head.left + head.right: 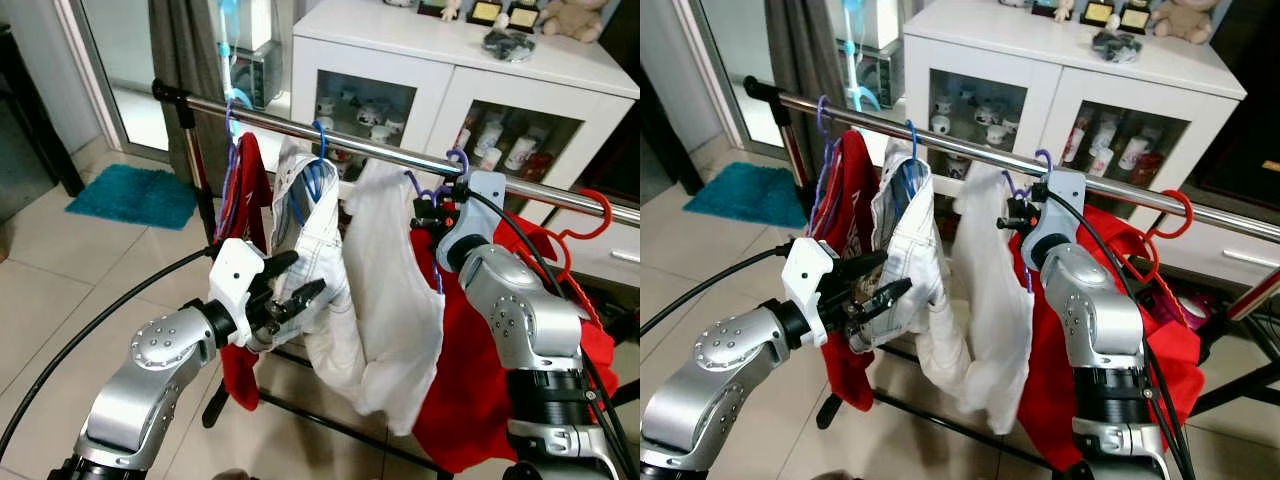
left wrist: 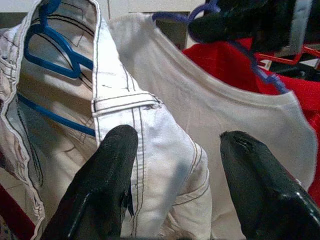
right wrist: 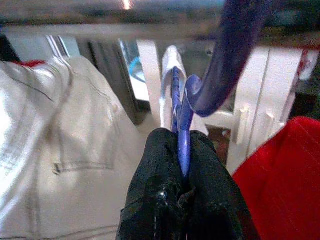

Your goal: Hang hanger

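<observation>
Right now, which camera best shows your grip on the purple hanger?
The right wrist view: the right gripper is shut on the purple hanger just below its hook. Both eye views show gripper and hook at the rail, smaller.

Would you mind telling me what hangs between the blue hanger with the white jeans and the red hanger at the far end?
The purple hanger carrying a white shirt, pinched by the right gripper; the left eye view shows it.

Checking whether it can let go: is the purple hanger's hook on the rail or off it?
Off. The purple hanger's hook is in front of the rail, while the right gripper has its jaws shut on its neck.
</observation>
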